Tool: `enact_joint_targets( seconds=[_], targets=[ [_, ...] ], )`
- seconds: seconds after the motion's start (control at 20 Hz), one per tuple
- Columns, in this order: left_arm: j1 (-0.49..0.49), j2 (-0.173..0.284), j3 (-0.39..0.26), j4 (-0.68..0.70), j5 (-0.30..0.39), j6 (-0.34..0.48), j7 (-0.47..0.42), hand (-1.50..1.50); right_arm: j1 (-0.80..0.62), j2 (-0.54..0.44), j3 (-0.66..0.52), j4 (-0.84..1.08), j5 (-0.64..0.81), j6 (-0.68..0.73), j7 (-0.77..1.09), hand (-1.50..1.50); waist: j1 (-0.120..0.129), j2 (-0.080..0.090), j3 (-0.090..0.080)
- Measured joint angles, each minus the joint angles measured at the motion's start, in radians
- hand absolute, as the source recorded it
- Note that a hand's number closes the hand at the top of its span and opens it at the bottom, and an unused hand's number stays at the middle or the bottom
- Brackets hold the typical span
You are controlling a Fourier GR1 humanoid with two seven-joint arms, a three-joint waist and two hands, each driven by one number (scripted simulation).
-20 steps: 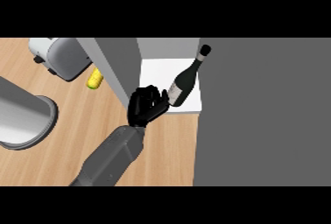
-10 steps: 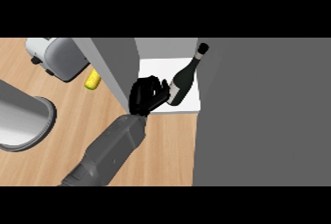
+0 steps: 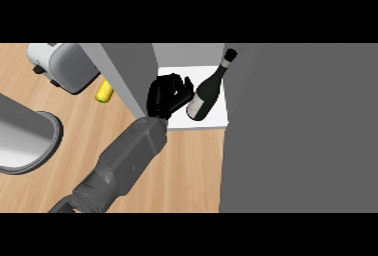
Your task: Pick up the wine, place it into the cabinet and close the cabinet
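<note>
Dark wine bottle (image 3: 206, 94) stands on the white cabinet (image 3: 199, 123) floor, its neck pointing up toward the back, pale label low on its body. It sits toward the right of the compartment, close to the grey right wall. The cabinet's grey door (image 3: 122, 75) hangs open on the left.

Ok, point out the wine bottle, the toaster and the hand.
Wine bottle (image 3: 204, 99): head view, on its dark body.
Toaster (image 3: 65, 66): head view, on its grey top.
Hand (image 3: 168, 95): head view, on the black palm beside the bottle.
</note>
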Motion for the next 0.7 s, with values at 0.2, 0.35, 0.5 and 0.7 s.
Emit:
enact_joint_targets(
  seconds=[0.2,0.35,0.5,0.7],
  targets=[
    [-0.005,0.0,-0.017,0.032,0.009,0.02,0.007,1.5,-0.01,0.006,0.017,-0.003,0.014,-0.008,0.01,-1.5,-0.005,0.001,0.0],
    [-0.021,0.0,-0.008,0.088,0.009,0.003,0.007,1.5,-0.012,0.004,0.015,0.003,0.011,-0.004,0.006,-1.5,-0.008,0.003,0.0],
    [-0.017,0.0,-0.006,0.113,0.016,-0.002,-0.011,1.5,-0.013,0.001,0.013,-0.003,0.007,-0.005,0.012,-1.5,-0.015,0.006,-0.001],
    [-0.031,0.0,0.018,0.153,0.02,-0.025,-0.037,1.5,-0.008,0.006,0.023,-0.011,0.015,-0.006,0.01,-1.5,-0.016,0.007,-0.001]
  ],
)
